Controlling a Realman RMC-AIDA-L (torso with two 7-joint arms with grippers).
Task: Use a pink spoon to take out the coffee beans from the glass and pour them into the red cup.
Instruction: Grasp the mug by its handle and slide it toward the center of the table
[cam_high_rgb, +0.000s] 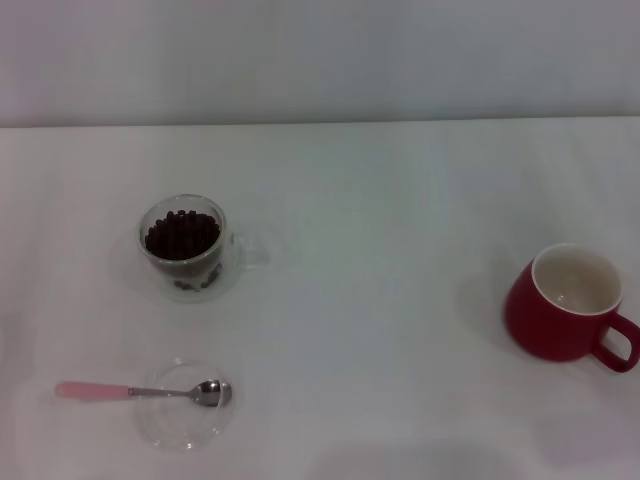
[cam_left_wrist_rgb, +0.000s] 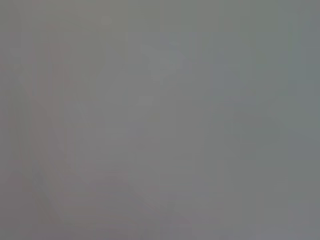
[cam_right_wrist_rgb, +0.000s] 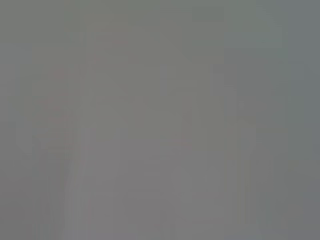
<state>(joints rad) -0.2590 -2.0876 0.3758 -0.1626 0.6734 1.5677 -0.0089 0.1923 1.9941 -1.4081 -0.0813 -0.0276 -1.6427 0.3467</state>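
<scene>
White table (cam_high_rgb: 380, 330) fills my head view, with a pale wall (cam_high_rgb: 320, 55) behind its far edge. Red cup (cam_high_rgb: 563, 303): upright at the right, white inside showing, loop handle turned toward the right and near edge. Glass (cam_high_rgb: 185, 246): upright at the left, well apart from the cup, its clear handle pointing right. Beans (cam_high_rgb: 181, 234): a dark heap filling the glass nearly to the rim, with a few visible lower down through the near wall. Saucer (cam_high_rgb: 183, 404): flat, clear and round, lying nearer to me than the glass, toward the near left. Spoon (cam_high_rgb: 140, 391): lying flat, metal bowl resting on the saucer, thin neck crossing its rim, pink handle stretched left onto the table. I see neither gripper in the head view, and both wrist views give me only a featureless grey field, so I cannot tell whether either tool is spread or pressed together. Spoon, glass and cup all stand free, touched by nothing.
</scene>
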